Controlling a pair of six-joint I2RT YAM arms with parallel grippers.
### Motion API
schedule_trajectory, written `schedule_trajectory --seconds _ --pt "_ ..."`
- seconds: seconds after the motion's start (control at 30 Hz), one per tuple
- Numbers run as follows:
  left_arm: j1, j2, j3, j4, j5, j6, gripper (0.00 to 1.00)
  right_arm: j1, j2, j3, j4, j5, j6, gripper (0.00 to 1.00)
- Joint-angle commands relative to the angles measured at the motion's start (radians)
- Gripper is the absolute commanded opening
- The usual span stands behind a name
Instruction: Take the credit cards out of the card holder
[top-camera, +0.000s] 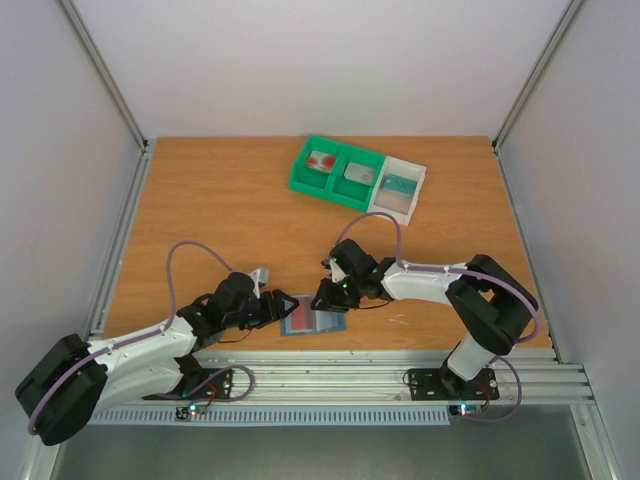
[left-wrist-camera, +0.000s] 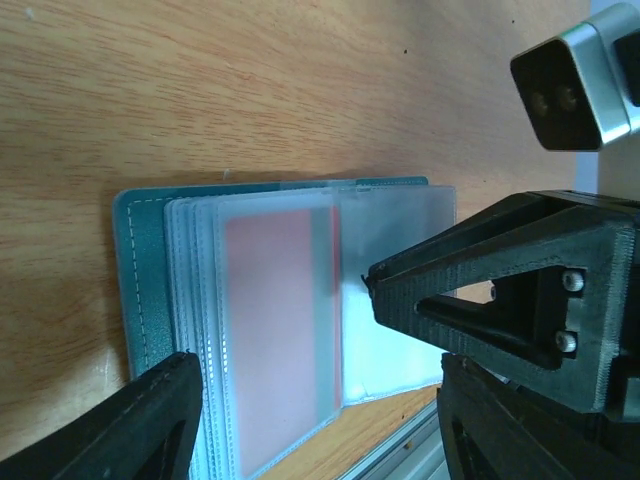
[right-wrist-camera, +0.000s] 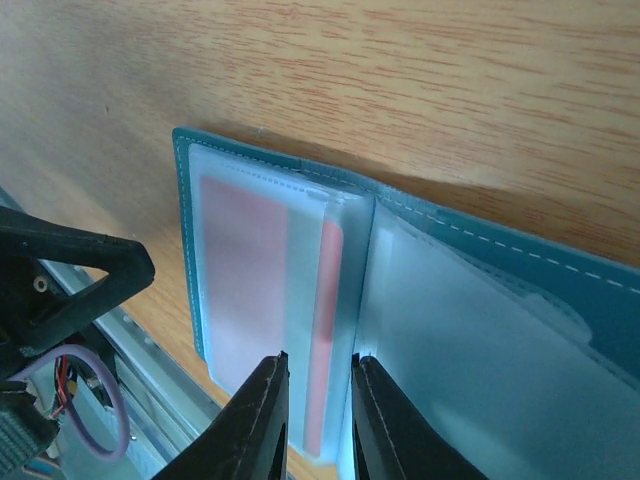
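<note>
Top external: card holder at near table edge (tray well apart)

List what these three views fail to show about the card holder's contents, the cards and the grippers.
Red card, left wrist view: print blurred by its frosted sleeve.
Right gripper, right wrist view: its fingers hide whether they pinch the sleeve.
Cards in the tray, top view: too small to read.
</note>
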Motion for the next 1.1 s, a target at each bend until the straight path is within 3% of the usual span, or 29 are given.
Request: schedule_trajectory --seconds 0.0,0.67,1.07 --pt "0.003 -0.004 -0.007 0.065 -0.004 -0.004 0.64 0.013 0.024 -0.007 0.05 -0.011 0.009 0.18" --pt "0.002 0.008 -0.019 0.132 0.028 -0.026 0.55 0.016 0.083 -0.073 0.095 0.02 -0.005 0.05" --pt "0.002 0.071 -0.063 0.196 0.003 -0.004 0.54 0.016 0.01 -0.05 0.114 -0.049 0.047 0.12"
